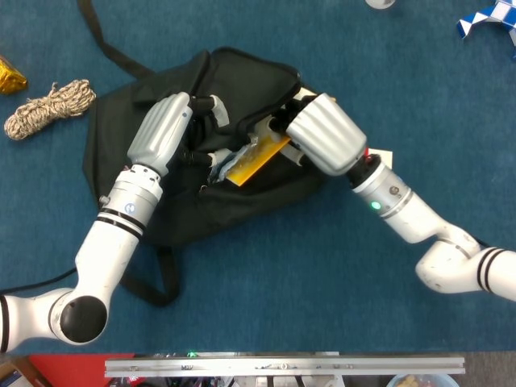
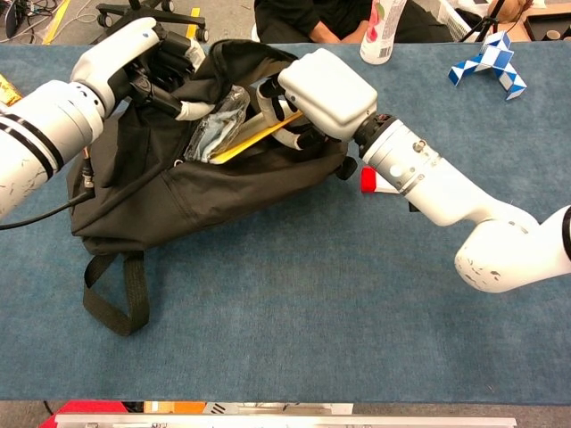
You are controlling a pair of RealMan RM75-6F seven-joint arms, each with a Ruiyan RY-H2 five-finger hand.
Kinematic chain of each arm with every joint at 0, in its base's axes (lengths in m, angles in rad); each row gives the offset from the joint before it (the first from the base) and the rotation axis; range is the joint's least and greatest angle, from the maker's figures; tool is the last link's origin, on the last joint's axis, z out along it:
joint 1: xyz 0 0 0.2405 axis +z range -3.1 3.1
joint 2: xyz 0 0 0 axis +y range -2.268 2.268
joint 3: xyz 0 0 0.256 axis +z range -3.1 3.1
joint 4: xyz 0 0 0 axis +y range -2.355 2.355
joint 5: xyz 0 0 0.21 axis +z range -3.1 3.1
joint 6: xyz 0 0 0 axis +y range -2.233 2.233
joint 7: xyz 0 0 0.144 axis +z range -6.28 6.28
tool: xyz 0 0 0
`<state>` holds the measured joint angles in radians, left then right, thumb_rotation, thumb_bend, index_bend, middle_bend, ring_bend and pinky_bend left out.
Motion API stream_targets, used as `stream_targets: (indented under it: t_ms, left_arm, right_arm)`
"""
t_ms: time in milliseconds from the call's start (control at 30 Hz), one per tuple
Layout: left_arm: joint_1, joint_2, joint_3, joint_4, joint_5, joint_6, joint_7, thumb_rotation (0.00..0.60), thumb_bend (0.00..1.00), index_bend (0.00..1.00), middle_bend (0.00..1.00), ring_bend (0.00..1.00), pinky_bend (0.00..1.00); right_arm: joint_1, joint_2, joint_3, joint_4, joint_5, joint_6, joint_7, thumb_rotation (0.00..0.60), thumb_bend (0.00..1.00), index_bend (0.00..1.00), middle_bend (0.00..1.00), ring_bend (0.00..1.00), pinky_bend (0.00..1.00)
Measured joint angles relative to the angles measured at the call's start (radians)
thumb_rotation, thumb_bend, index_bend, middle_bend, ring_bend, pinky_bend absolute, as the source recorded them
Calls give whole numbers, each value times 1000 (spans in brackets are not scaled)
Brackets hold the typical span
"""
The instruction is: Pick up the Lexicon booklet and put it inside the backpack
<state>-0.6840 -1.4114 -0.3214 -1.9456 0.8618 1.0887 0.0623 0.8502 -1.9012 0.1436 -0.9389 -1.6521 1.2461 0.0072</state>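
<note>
Head view shows us the black backpack lying open on the blue table. Our right hand grips the yellow Lexicon booklet, whose lower end is already tucked into the backpack's mouth. Our left hand holds the backpack's upper flap, fingers curled on the fabric. Crinkled clear plastic sits inside the backpack beside the booklet. A coil of rope lies just left of the backpack.
</note>
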Motion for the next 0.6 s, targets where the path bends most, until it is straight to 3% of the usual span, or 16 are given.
stream_targets:
  t_ms: [600]
  left_arm:
    - [0, 8, -1, 2, -10, -5, -19, 600, 342, 623, 717, 748, 942]
  right_arm:
    - [26, -122, -22, 179, -22, 53, 166, 600, 659, 734, 645, 593, 775]
